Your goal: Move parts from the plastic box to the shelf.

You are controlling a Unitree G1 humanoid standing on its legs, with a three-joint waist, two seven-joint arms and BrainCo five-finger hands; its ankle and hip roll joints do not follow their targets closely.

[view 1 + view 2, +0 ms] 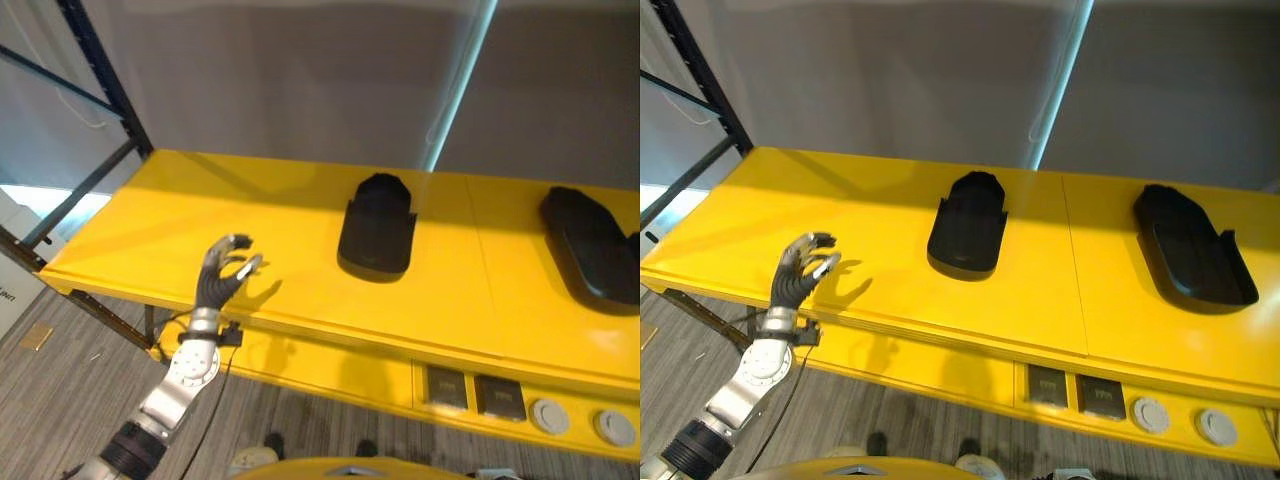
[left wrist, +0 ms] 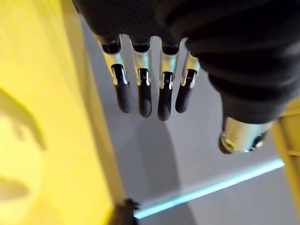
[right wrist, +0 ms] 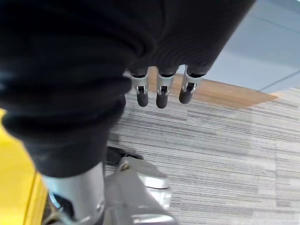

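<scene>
Two black moulded parts lie on the yellow shelf (image 1: 200, 210): one at the middle (image 1: 378, 228), the other at the right end (image 1: 592, 245). My left hand (image 1: 222, 275) is raised over the shelf's front left edge, left of the middle part and well apart from it. It is open and empty, its fingers (image 2: 140, 89) loosely spread. My right hand (image 3: 161, 91) hangs over the grey carpet with relaxed fingers and holds nothing.
A dark blue rack upright (image 1: 100, 70) with a slanted brace stands at the shelf's left end. A grey wall closes off the back. Below the shelf's front right edge a lower yellow shelf carries dark square boxes and round white discs.
</scene>
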